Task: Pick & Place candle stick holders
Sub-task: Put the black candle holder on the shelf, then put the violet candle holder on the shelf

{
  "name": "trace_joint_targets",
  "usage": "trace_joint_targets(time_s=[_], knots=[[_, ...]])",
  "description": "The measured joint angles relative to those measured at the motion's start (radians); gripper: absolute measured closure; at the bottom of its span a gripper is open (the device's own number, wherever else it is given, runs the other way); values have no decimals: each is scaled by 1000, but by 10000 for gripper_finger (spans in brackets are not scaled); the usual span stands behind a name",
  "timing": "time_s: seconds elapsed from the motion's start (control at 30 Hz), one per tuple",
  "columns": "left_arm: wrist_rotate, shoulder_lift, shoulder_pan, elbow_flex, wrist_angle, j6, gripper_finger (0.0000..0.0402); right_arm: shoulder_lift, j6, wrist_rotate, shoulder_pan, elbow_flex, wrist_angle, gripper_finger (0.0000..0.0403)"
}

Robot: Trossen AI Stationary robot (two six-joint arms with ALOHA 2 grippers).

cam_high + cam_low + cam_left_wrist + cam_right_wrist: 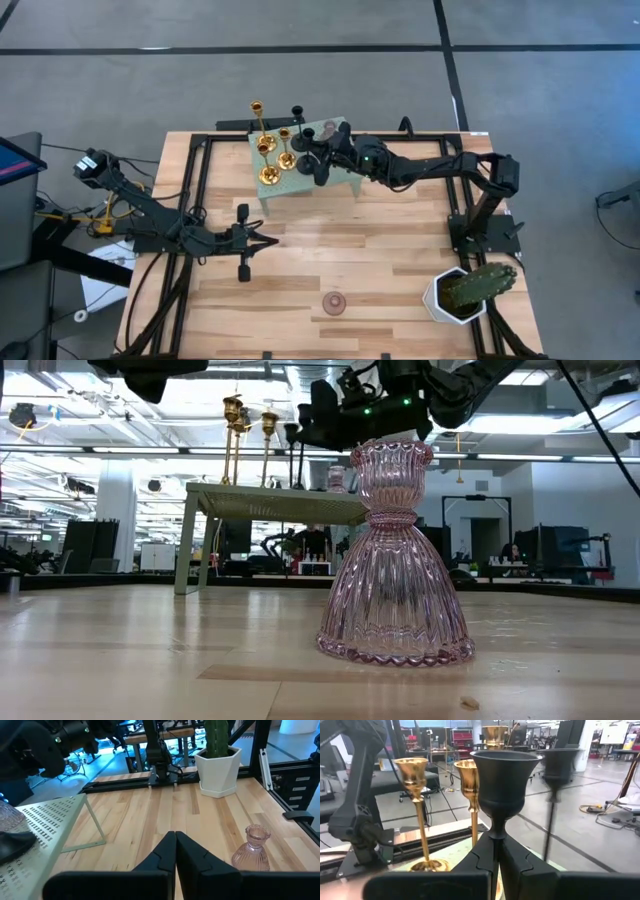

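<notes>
Right pincer: closed on the stem of a black holder, over the green stand
Left pincer: fingers pressed together, holding nothing; high over the surface, in front of the stand
Gold holders: three, upright on the stand, left of the right pincer
Other black holder: upright at the stand's far edge
Pink glass holder: upright on the surface near its front edge; well apart from both pincers
Cactus: white pot, front right corner
</notes>
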Motion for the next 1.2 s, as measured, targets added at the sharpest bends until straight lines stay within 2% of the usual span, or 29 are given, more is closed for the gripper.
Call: trace_joint_targets(time_s=[0.5, 0.83, 1.0, 1.2], knots=[[0, 0, 0, 0, 0, 0, 393, -28, -17, 3, -1, -1, -77, 393], [0, 0, 0, 0, 0, 0, 395, -25, -34, 3, 13, -5, -82, 299], [0, 0, 0, 0, 0, 0, 392, -25, -47, 3, 24, -4, -96, 237], [0, 0, 0, 0, 0, 0, 394, -83, -47, 3, 40, -3, -242, 169]])
